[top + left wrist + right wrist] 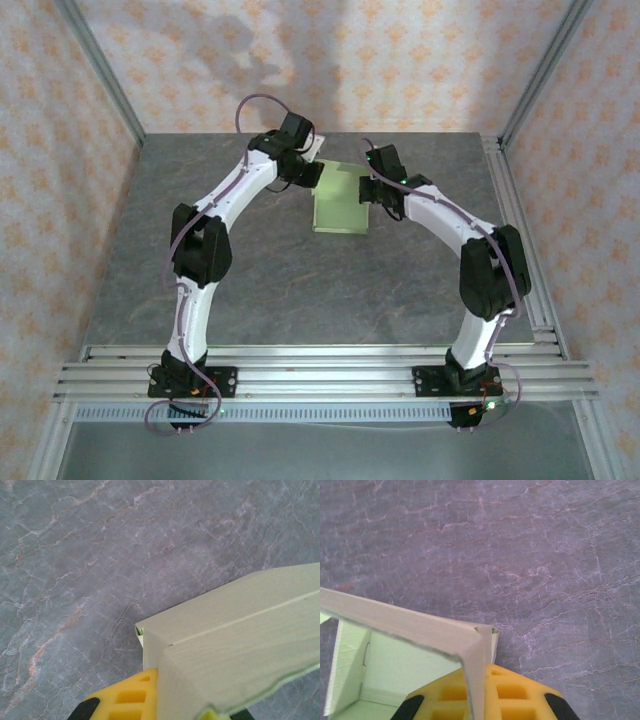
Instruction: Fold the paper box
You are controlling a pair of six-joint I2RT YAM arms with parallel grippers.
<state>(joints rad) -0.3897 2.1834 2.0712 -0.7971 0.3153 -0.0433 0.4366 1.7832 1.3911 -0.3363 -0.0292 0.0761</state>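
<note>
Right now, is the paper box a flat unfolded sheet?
No, the paper box has raised walls meeting at a folded corner.

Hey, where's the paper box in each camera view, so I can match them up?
Top external: paper box, far centre of the picture.
Left wrist: paper box, lower right, running off the right edge.
Right wrist: paper box, lower left, open inside showing.
Shared landmark: the grey marbled tabletop beneath it.

No legible text, labels or numbers
</note>
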